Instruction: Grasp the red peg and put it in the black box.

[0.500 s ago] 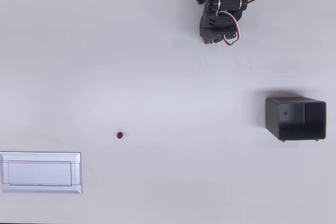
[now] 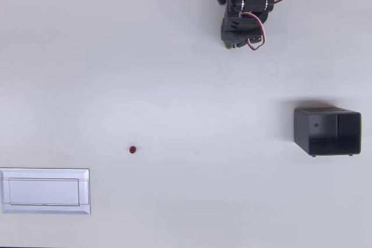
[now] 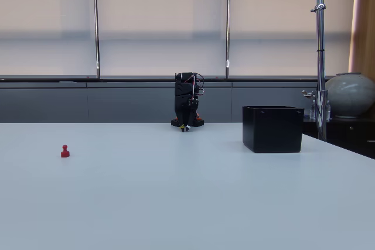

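End effector (image 2: 233, 43) sits folded up with the black arm (image 2: 247, 4) at the far edge of the worktop (image 2: 186, 85), tip pointing down close to the surface; can't tell if the fingers are apart or together, too small and tucked under the arm in both views. Red and white wires loop off the arm's side. No readable writing or brand on anything.

Red peg (image 2: 133, 150) stands upright on the worktop, well apart from the arm, toward the near-left corner in the overhead view. In the fixed view the red peg (image 3: 65, 151) looks pawn-shaped: round knob on top, wider base, dark red.

Black box (image 2: 326, 131) rests near the right edge, open top, thin walls, hollow dark inside, small feet showing along its lower side. Nothing in it that I can see.

White tray (image 2: 45, 191), flat and rectangular, lies at the near-left corner, near the peg but not touching.
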`<action>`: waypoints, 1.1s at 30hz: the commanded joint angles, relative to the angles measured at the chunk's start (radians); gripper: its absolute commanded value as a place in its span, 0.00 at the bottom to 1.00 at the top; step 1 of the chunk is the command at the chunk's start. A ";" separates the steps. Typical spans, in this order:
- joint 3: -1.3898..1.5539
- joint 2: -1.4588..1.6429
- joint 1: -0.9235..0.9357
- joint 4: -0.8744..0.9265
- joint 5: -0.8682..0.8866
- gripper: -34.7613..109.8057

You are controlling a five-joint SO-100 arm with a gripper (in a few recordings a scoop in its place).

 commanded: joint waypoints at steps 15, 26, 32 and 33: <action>0.008 -0.018 0.002 0.040 0.025 0.24; 0.008 -0.014 0.003 0.026 0.031 0.24; 0.008 0.098 0.057 -0.058 0.193 0.24; 0.008 0.123 0.066 -0.097 0.183 0.24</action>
